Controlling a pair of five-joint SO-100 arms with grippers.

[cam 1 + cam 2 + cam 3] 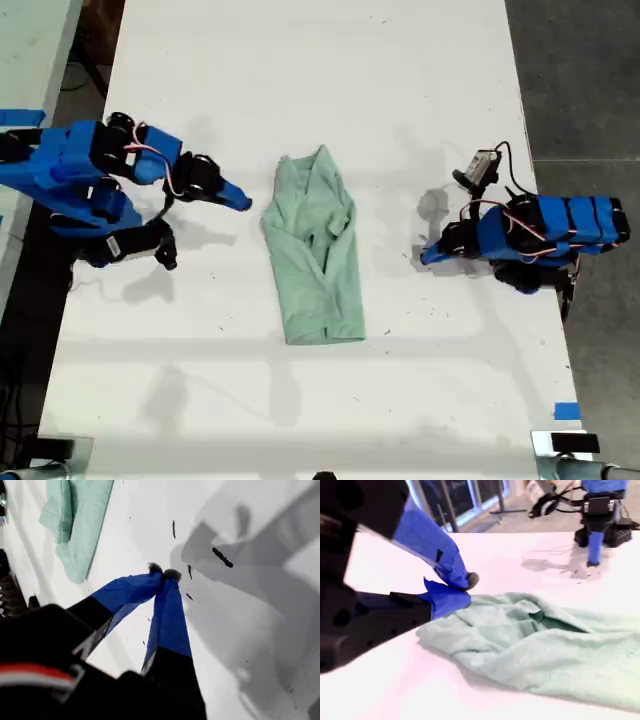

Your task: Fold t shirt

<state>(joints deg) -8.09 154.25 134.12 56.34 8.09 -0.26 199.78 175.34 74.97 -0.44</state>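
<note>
The t shirt (315, 250) is pale mint green and lies wrinkled in a long narrow bundle at the middle of the white table (320, 80). My second gripper (243, 201), on the arm at the exterior view's left, is shut and empty. Its tips (465, 587) hover well above the table, by the t shirt's (535, 645) near edge, at the end farther from the exterior view's bottom. My first gripper (426, 257), on the arm at the exterior view's right, is shut with nothing in it. Its tips (164, 573) rest close to the bare table, well apart from the t shirt (75, 520).
A strip of blue tape (566, 410) marks the table near the exterior view's bottom right. Dark floor (580, 80) lies past the table's edge on the exterior view's right. Small black marks (222, 557) dot the surface by my first gripper. The first arm (595, 515) stands beyond the shirt.
</note>
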